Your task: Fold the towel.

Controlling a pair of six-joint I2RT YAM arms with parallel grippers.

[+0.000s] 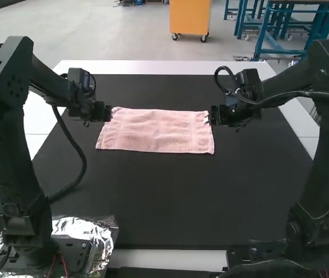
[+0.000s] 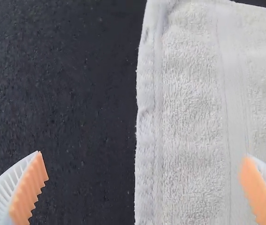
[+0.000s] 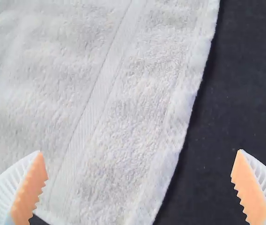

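Observation:
The pink towel (image 1: 156, 131) lies flat on the black mat as a wide rectangle; I cannot tell whether it is folded. At its left end, near the far corner, is my left gripper (image 1: 109, 112); my right gripper (image 1: 211, 117) is at its right end. In the left wrist view the left gripper (image 2: 144, 187) stands open across the edge of the towel (image 2: 189, 117), one finger over cloth and the other over mat. The right wrist view has the right gripper (image 3: 140, 187) open in the same way over the opposite edge of the towel (image 3: 109, 112).
The black mat (image 1: 164, 202) covers most of the white table (image 1: 170, 68). Crumpled foil (image 1: 103, 237) lies around the left arm's base at the near left. A dark cable loops beside the left arm.

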